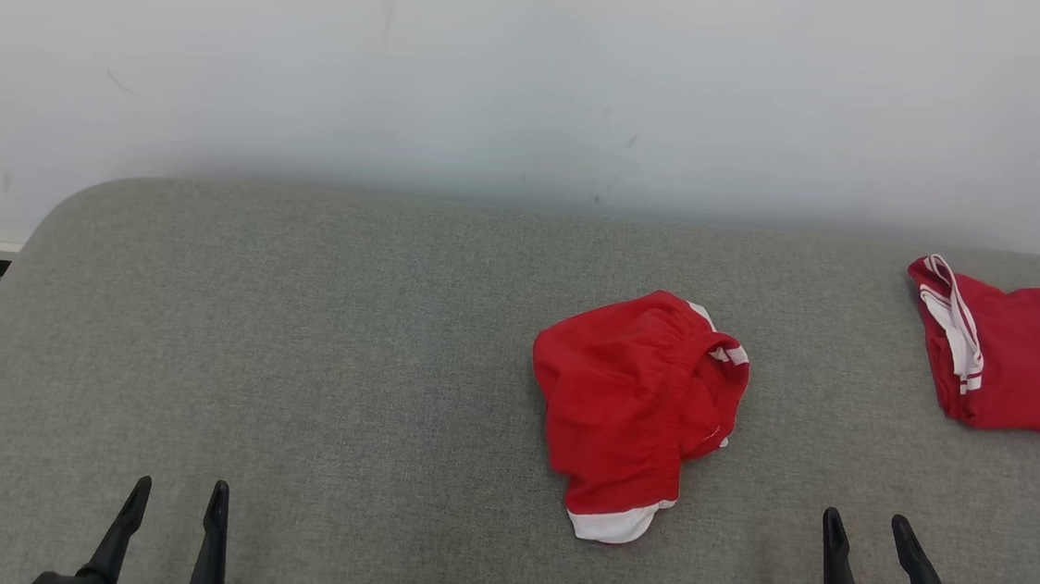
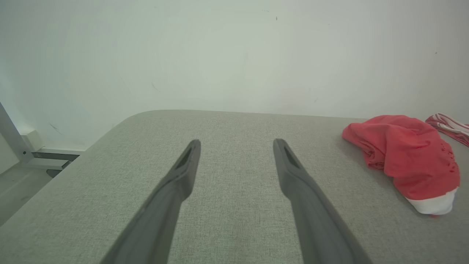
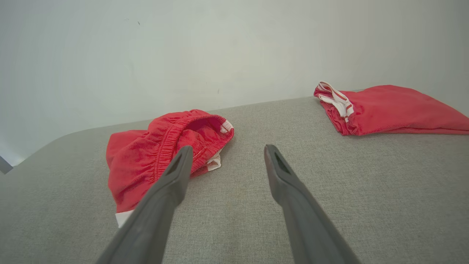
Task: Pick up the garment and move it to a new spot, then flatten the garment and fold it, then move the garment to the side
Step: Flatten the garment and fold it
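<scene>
Centrally, crumpled red garment (image 1: 636, 413), perhaps shorts, on grey surface (image 1: 292, 358)

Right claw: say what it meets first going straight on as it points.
Likely nothing on the grey surface: the right claw aims through the gap between the crumpled red shorts and the folded red garment, so the wall comes first, though depth is unclear.

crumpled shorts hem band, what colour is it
White, on the red shorts; the hem band shows best in the head view.
</scene>
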Robot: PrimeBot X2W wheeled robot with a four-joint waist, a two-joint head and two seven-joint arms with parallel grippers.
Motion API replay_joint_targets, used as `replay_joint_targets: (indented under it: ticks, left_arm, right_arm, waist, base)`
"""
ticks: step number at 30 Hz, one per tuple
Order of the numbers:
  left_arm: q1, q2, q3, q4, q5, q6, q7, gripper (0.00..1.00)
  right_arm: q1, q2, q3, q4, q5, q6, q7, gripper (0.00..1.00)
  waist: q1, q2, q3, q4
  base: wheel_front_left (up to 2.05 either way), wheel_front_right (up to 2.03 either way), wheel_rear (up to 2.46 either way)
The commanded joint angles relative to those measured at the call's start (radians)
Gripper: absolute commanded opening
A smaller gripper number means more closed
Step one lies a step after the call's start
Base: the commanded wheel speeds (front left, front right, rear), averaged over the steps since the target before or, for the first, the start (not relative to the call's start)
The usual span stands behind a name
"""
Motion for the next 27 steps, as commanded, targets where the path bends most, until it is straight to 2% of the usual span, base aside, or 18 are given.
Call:
replay_joint_targets:
  ticks: [1,27]
  left_arm:
    - [-0.008,-0.004,0.003,0.003,0.008,-0.001,-0.003,1.00]
    - [-0.013,-0.026,0.029,0.021,0.030,-0.016,-0.003,1.00]
  right_arm:
    - [0.000,0.001,0.000,0.000,0.003,-0.003,-0.005,1.00]
    - [-0.007,-0.007,0.015,0.006,0.003,-0.003,0.006,1.00]
  waist:
    - [-0.0001,0.0000,0.000,0.000]
    - [-0.0001,0.0000,-0.001,0.000]
  base:
    - [0.00,0.00,0.00]
    - [0.00,0.00,0.00]
